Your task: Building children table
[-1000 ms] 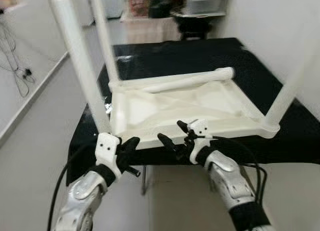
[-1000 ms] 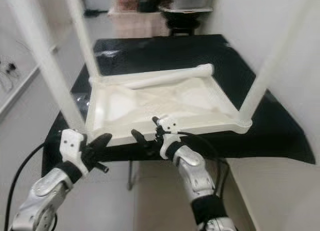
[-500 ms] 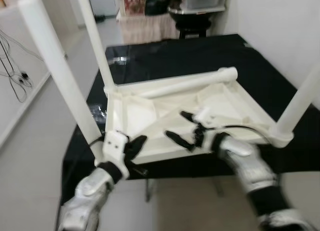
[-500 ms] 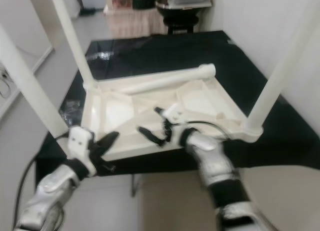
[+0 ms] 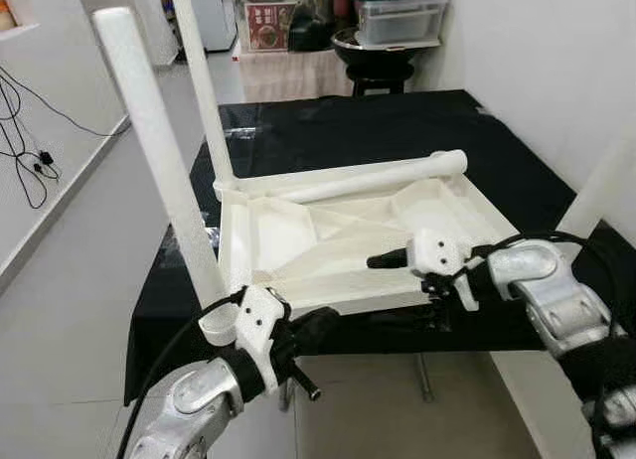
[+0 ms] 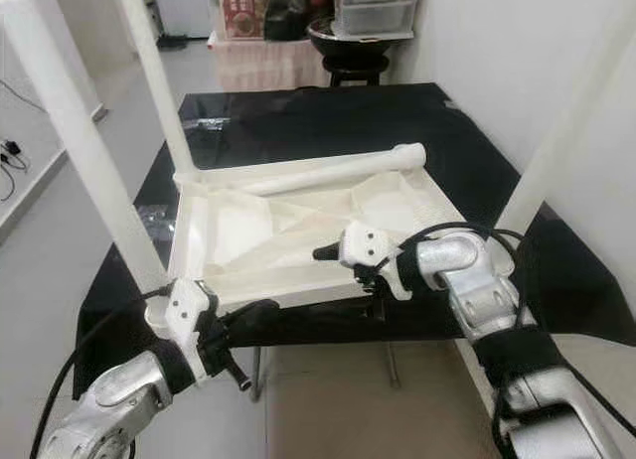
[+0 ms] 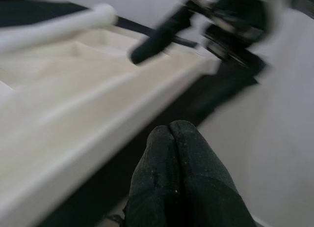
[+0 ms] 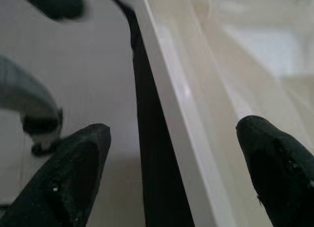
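Left eye, top: white upturned table top point(image 5: 348, 240) lies on the black desk point(image 5: 378, 131), near edge flush with the desk's near edge; three legs stand up, one at 9 o'clock point(image 5: 164, 171), one at 11 point(image 5: 204, 81), one at 3 point(image 5: 596, 196).
Left eye, loose leg: fourth leg point(image 5: 378, 179) lies flat along the far rim, at 12 o'clock.
Left eye, right pincer: right pincer point(image 5: 412, 275) sits at the near rim, one finger over the top, one below.
Right eye, left pincer: left pincer point(image 6: 248, 320) hangs at 7 o'clock, close to the near rim, beside the near-left leg's foot.
Left wrist: left fingers point(image 7: 176, 183) pressed together, gripping nothing; rim close ahead.
Right wrist: right fingers point(image 8: 73, 173) spread wide, straddling the rim, not yet pinching.
Risk: I judge a pull on the rim could drag the top off the desk, since it lies at the very edge; a knock against an upright leg could tip or loosen it.
Surface: glossy black desk, probably slippery.
Room: pale floor, white wall at 3 o'clock, stool point(image 5: 373, 57) and boxes point(image 5: 397, 17) at 12, cables point(image 5: 35, 151) at 9.
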`<state>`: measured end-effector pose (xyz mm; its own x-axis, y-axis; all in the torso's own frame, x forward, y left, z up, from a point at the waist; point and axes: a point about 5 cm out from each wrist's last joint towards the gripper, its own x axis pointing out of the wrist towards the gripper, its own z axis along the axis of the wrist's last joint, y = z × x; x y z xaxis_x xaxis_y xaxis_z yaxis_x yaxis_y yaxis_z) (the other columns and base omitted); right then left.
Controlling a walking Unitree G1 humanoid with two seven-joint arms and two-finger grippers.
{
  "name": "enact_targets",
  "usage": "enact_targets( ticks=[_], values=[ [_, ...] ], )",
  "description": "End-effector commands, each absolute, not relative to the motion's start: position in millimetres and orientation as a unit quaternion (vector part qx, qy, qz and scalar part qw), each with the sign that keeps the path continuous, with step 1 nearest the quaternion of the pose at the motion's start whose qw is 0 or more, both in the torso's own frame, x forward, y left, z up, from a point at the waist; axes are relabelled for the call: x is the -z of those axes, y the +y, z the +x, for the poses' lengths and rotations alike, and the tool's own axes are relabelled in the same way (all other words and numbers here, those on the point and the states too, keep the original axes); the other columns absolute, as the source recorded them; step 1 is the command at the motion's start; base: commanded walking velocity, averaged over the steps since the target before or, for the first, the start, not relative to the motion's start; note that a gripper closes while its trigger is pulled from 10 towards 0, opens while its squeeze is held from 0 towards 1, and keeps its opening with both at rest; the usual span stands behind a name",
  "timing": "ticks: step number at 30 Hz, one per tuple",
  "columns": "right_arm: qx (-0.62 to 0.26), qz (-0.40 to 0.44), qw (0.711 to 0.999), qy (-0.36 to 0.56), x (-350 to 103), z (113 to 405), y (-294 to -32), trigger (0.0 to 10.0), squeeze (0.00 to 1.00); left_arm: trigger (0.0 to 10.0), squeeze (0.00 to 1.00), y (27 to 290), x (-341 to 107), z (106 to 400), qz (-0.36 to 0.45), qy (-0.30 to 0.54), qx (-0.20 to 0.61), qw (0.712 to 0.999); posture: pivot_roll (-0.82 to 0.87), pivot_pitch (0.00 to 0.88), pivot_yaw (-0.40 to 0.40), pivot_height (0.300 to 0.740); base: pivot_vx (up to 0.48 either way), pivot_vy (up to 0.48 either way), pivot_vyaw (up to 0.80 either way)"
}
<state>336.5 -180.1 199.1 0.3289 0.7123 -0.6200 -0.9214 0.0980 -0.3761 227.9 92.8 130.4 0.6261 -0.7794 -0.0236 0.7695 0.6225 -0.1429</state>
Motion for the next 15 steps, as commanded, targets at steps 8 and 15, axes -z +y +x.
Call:
enact_targets(
  ticks=[8, 15],
  values=[
    [-0.482, -0.428, 0.718, 0.262, -182, 352, -198, 10.0, 0.0, 10.0, 0.0, 102, -124, 217, -0.07, 0.058, 0.416, 0.905, -0.05, 0.116, -0.012, 0.74, 0.0, 0.0, 0.0],
    [-0.448, -0.408, 0.742, 0.289, -187, 366, -192, 10.0, 0.0, 10.0, 0.0, 104, -127, 214, -0.077, 0.055, 0.407, 0.908, -0.04, 0.13, -0.015, 0.74, 0.0, 0.0, 0.0]
  ],
)
